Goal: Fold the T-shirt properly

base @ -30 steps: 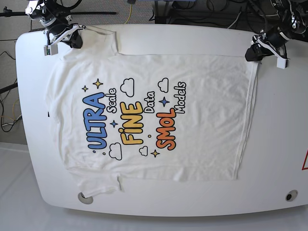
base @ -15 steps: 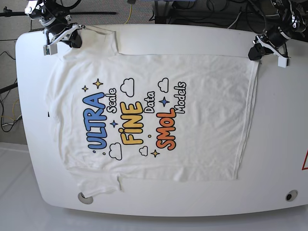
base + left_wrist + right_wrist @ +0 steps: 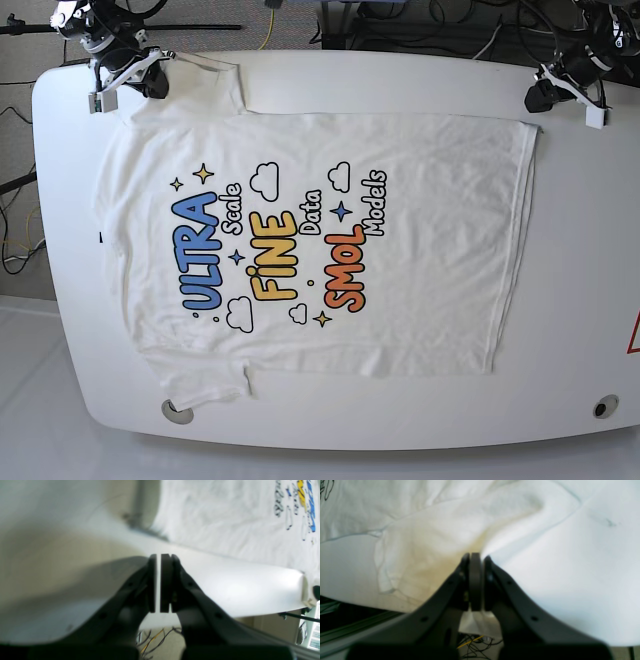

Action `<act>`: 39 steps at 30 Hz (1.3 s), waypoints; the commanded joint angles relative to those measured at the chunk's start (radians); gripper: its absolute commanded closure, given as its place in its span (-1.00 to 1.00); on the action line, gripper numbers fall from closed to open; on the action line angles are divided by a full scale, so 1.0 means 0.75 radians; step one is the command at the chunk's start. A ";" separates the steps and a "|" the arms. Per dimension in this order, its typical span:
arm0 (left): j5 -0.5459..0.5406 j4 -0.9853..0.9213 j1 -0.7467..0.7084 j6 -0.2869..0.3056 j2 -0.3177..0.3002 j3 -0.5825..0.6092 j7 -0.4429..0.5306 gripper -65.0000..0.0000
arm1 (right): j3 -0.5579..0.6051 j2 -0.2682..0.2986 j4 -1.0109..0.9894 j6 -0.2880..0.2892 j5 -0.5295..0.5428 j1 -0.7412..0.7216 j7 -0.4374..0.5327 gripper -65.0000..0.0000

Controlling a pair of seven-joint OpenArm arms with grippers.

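Note:
The white T-shirt (image 3: 300,250) lies spread flat on the white table (image 3: 580,300), print side up, with "ULTRA", "FINE" and "SMOL" readable. My right gripper (image 3: 140,85) is at the far left corner, shut on the sleeve cloth. In the right wrist view the T-shirt (image 3: 425,545) bunches into the closed right gripper (image 3: 475,555). My left gripper (image 3: 540,97) hovers at the far right, just off the hem corner. In the left wrist view the left gripper (image 3: 158,557) is shut with nothing held, and the T-shirt (image 3: 225,517) lies ahead of it.
Cables and stands crowd the floor beyond the table's far edge. Two round holes (image 3: 178,410) (image 3: 603,407) sit near the table's front corners. A red marking (image 3: 633,335) shows at the right edge. Bare table surface runs along the right side of the hem.
My left gripper has closed and pulled back and to the right, off the hem corner, which now lies flat. The right gripper has stayed put on the sleeve.

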State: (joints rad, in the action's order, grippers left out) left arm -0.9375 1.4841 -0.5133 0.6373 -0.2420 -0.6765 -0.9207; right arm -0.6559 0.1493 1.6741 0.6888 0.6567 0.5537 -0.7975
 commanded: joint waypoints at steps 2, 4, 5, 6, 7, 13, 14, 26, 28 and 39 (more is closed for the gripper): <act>-0.003 0.033 -0.019 0.004 -0.019 -0.011 -0.010 1.00 | -0.005 0.015 0.017 0.013 0.011 0.018 0.002 1.00; -0.001 0.035 -0.027 0.004 -0.019 -0.012 -0.013 1.00 | -0.004 0.015 0.016 0.013 0.009 0.022 0.003 1.00; -0.001 0.037 -0.030 0.003 -0.021 -0.012 -0.012 1.00 | -0.004 0.015 0.016 0.013 0.009 0.023 0.003 1.00; 0.000 0.038 -0.033 0.003 -0.022 -0.012 -0.012 1.00 | -0.003 0.015 0.017 0.013 0.008 0.024 0.002 1.00; 0.001 0.039 -0.037 0.003 -0.024 -0.014 -0.012 1.00 | -0.003 0.014 0.018 0.013 0.009 0.026 0.003 1.00; 0.010 0.024 -0.042 0.005 -0.028 -0.019 -0.016 1.00 | -0.011 0.012 0.018 0.013 0.007 0.029 -0.003 1.00; 0.011 0.024 -0.042 0.004 -0.029 -0.020 -0.016 1.00 | -0.012 0.013 0.019 0.013 0.006 0.030 -0.003 1.00; 0.014 0.010 -0.001 0.007 -0.029 -0.017 -0.013 1.00 | -0.004 0.012 0.016 0.013 0.000 0.018 -0.002 1.00; 0.014 0.009 0.006 0.005 -0.029 -0.016 -0.013 1.00 | -0.001 0.012 0.014 0.013 -0.001 0.016 -0.003 1.00; 0.011 0.004 0.027 0.005 -0.032 -0.025 0.020 0.73 | -0.004 0.011 -0.002 0.013 -0.006 -0.004 0.000 1.00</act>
State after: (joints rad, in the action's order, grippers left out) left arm -0.9176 1.4761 -0.4889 0.6369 -0.2504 -0.6857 -0.9241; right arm -0.6537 0.1471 1.6649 0.6926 0.6571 0.5457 -0.7975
